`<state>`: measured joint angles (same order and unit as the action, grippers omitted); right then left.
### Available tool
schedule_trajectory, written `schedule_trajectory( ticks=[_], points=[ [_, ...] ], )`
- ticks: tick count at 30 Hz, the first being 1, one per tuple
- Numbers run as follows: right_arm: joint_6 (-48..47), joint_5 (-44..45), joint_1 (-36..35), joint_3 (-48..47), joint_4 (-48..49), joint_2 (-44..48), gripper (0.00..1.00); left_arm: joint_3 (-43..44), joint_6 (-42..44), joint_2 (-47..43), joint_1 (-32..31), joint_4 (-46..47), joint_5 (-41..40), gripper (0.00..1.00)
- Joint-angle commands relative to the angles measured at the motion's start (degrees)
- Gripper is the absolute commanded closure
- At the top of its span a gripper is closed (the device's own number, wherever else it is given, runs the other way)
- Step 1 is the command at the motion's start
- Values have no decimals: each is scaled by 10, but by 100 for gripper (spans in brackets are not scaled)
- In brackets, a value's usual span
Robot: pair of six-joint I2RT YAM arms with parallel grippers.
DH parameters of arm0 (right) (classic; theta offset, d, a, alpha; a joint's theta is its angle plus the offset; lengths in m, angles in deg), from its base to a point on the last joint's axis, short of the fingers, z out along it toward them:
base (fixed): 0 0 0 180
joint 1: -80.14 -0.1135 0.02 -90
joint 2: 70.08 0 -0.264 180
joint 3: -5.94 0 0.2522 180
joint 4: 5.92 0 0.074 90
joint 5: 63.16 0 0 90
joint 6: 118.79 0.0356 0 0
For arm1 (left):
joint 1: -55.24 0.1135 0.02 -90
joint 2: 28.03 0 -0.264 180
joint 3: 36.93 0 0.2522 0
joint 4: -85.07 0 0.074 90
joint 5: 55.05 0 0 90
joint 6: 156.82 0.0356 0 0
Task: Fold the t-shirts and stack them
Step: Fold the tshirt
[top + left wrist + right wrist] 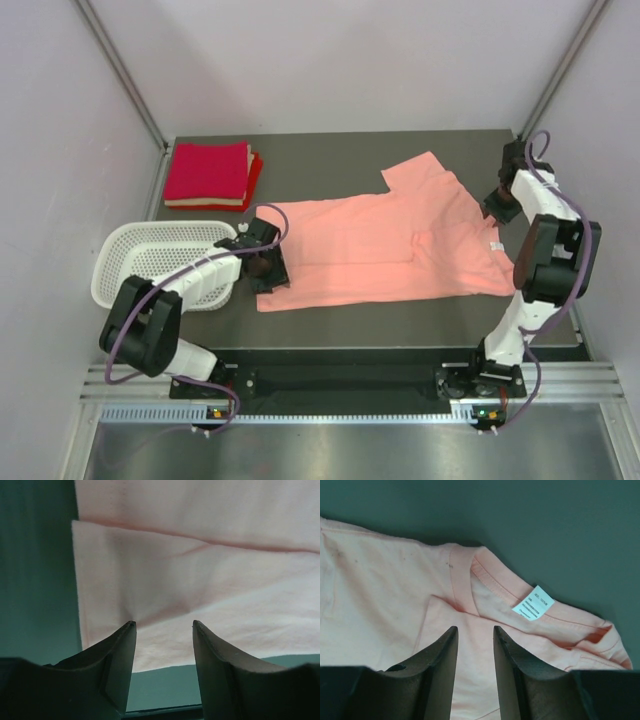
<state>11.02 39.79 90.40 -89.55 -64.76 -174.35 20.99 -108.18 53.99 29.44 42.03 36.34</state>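
A salmon-pink t-shirt (380, 245) lies spread across the middle of the table, collar to the right, one sleeve pointing to the back. My left gripper (268, 262) sits at its left hem. In the left wrist view the gripper (164, 625) is open and empty just above the hem corner of the shirt (200, 580). My right gripper (497, 210) is at the collar end. In the right wrist view it (475, 629) is open over the cloth, just short of the collar and the white tag (533, 603). Folded red t-shirts (210, 172) are stacked at the back left.
A white perforated basket (160, 260) lies at the table's left edge, beside my left arm. Dark table surface (330, 155) shows behind the shirt and along the near edge. Pale walls enclose the table on the left, back and right.
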Motion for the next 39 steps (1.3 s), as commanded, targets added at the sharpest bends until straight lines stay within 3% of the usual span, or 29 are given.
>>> schedule_trajectory(
  ticks=[1, 7, 16, 18, 21, 26, 31, 39],
  points=[
    [24, -6, 1, -68, -40, -36, 65, 12, -10, -8, 3, -21, -56, 46],
    [45, -8, 0, -163, -142, -117, 66, 50, 27, -48, 2, -26, -67, 46],
    [101, -26, -9, -175, -178, -127, 68, 73, 67, -52, 2, 11, -17, 46],
    [71, -33, -27, -178, -153, -128, 68, 73, 88, -42, 1, 44, 68, 46],
    [-20, -28, -39, -158, -110, -125, 68, 93, 90, -14, -9, 83, 130, 46],
    [-129, -70, -34, -38, 68, -66, 64, 147, 95, 30, -41, 127, 161, 46],
    [-196, -78, -31, -29, 86, -72, 65, 194, 81, 68, -44, 142, 195, 47],
    [-243, -142, -31, -17, 139, -77, 69, 220, 67, 106, -43, 133, 172, 47]
  ],
)
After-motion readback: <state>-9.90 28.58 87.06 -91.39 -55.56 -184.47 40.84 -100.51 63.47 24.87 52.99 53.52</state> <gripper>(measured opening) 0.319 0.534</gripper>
